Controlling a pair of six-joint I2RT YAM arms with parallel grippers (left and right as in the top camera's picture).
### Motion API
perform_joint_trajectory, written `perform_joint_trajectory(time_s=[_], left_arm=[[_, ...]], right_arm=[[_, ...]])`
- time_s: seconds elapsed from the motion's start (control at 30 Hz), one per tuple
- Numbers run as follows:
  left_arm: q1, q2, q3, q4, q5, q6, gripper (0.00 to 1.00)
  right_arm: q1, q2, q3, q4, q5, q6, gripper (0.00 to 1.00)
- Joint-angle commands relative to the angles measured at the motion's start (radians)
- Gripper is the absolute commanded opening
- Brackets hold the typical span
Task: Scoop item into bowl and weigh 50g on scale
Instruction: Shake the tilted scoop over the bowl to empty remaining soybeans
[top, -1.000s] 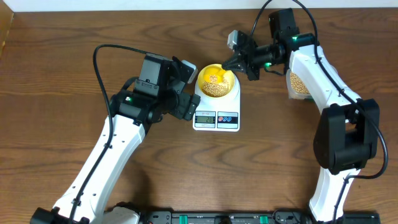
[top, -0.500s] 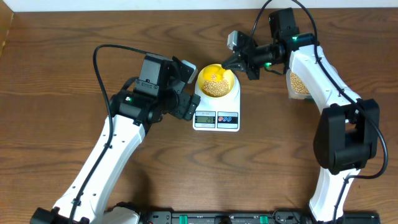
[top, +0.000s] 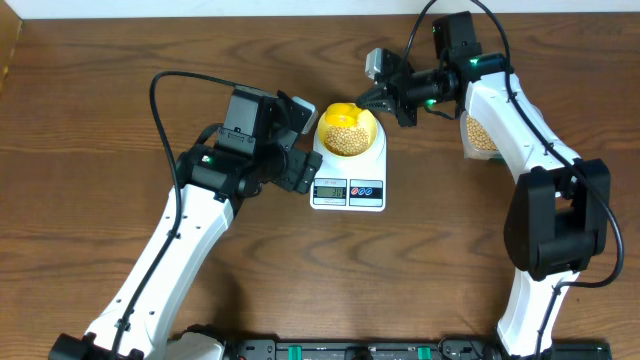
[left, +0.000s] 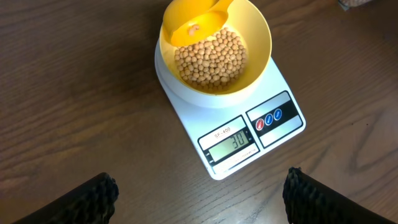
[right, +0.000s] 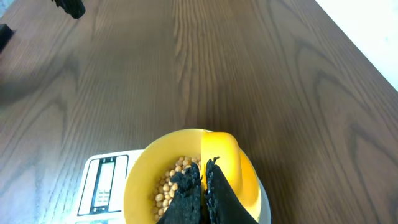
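Since a second ago the scoop (left: 198, 23) has stayed near the far rim of the bowl (left: 260, 59). Nearest, the left gripper (left: 200, 199) hangs wide open and empty before the scale (left: 277, 134) (display (left: 233, 142) reads 30). The bowl sits on it, holding the beans (left: 210, 59). Beyond, the right gripper (right: 204, 167) is clamped on the scoop.

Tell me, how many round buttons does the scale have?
3. One button sits beside the display on the scale; the other two are in a row with it. None look hidden.
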Motion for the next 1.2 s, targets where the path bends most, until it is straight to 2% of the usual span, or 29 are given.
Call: perform_joint_trajectory(time_s=[0.0, 0.17, 0.67, 1.17], left_arm=[[0.003, -0.002, -0.003, 0.0, 0.008, 0.017, 0.87], [0.003, -0.002, -0.003, 0.0, 0.008, 0.017, 0.87], [0.003, -0.002, -0.003, 0.0, 0.008, 0.017, 0.87], [0.003, -0.002, -0.003, 0.0, 0.008, 0.017, 0.87]], right_arm=[[0.001, 0.017, -0.005, 0.002, -0.035, -0.012, 0.01], [0.001, 0.017, -0.005, 0.002, -0.036, -0.017, 0.01], [0.001, -0.001, -0.004, 0.003, -0.035, -0.152, 0.01], [0.0, -0.075, -0.004, 0.002, -0.035, -0.155, 0.01]])
